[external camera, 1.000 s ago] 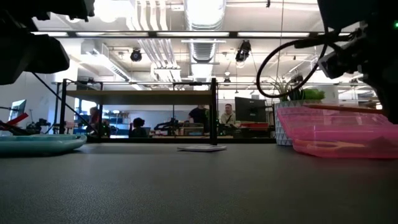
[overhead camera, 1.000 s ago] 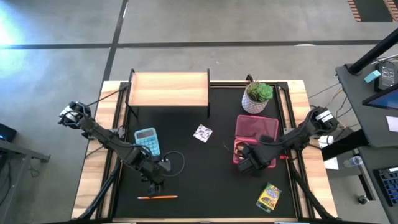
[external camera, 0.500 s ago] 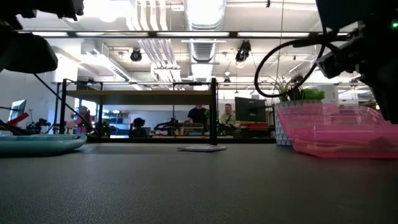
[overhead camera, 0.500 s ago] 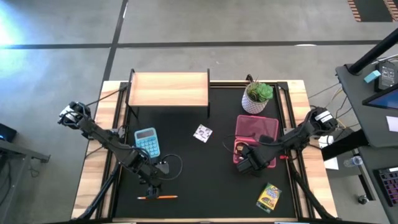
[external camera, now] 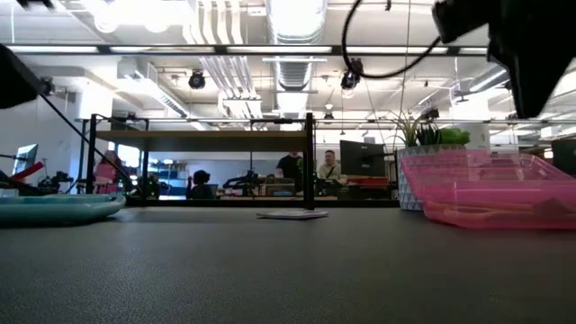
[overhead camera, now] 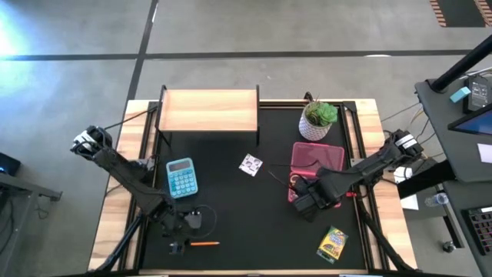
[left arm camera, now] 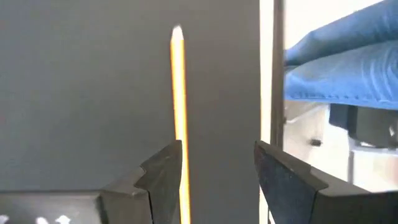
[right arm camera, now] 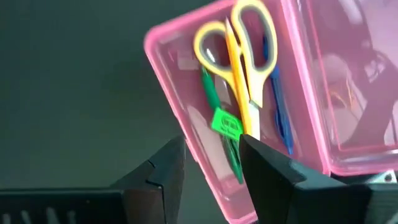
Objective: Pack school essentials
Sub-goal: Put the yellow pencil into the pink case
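Note:
An orange pencil (overhead camera: 203, 243) lies flat near the table's near edge. My left gripper (overhead camera: 176, 245) is open at its left end. In the left wrist view the pencil (left arm camera: 179, 106) runs between the open fingers (left arm camera: 217, 158), close beside one finger (left arm camera: 163, 171). My right gripper (overhead camera: 304, 204) hangs open over the near end of the pink box (overhead camera: 317, 165). The right wrist view (right arm camera: 211, 152) shows yellow-handled scissors (right arm camera: 239, 68), a green pen (right arm camera: 214, 102), a blue pen (right arm camera: 278, 118) and a green eraser (right arm camera: 226, 124) inside. The crayon box (overhead camera: 332, 244) and the white patterned card (overhead camera: 250, 165) lie on the mat.
A teal calculator (overhead camera: 181, 178) lies on the left of the mat. A wooden shelf (overhead camera: 207, 110) stands at the far edge and a potted plant (overhead camera: 317, 119) behind the pink box. Something blue (left arm camera: 342, 62) shows past the table's edge. The mat's middle is bare.
My left gripper has moved toward the table's near edge and slightly left, from beside the calculator's near end down to the pencil's left end. My right arm has risen a little over the pink box. The pencil, card and crayon box have stayed put.

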